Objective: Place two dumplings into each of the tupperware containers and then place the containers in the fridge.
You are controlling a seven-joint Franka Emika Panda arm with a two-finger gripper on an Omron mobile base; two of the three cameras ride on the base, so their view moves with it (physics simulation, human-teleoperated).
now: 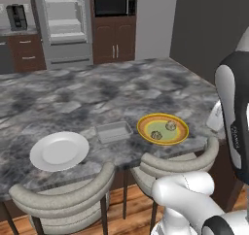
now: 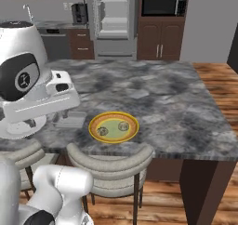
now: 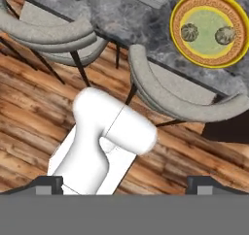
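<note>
Dumplings [image 1: 170, 125] lie as a pair on the yellow orange-rimmed plate [image 1: 162, 129], apart from each other, near the front edge of the grey marbled bench [image 1: 97, 93]. Just left of that plate sits a translucent container [image 1: 114, 131], and farther left a round white plate [image 1: 59, 150]. Two curved grey chairs [image 1: 63, 193] are tucked against the bench's front edge, one below each plate. Across the room the fridge [image 1: 63, 20] stands with pale shelves showing, a black microwave [image 1: 114, 3] in dark wood cabinets to its right. The pincer [image 3: 124, 180] hangs above the wooden floor [image 3: 29, 127] short of the bench, its tips set wide apart and holding nothing. No readable writing shows anywhere except a faint "FRANKA" on the robot's arm.
</note>
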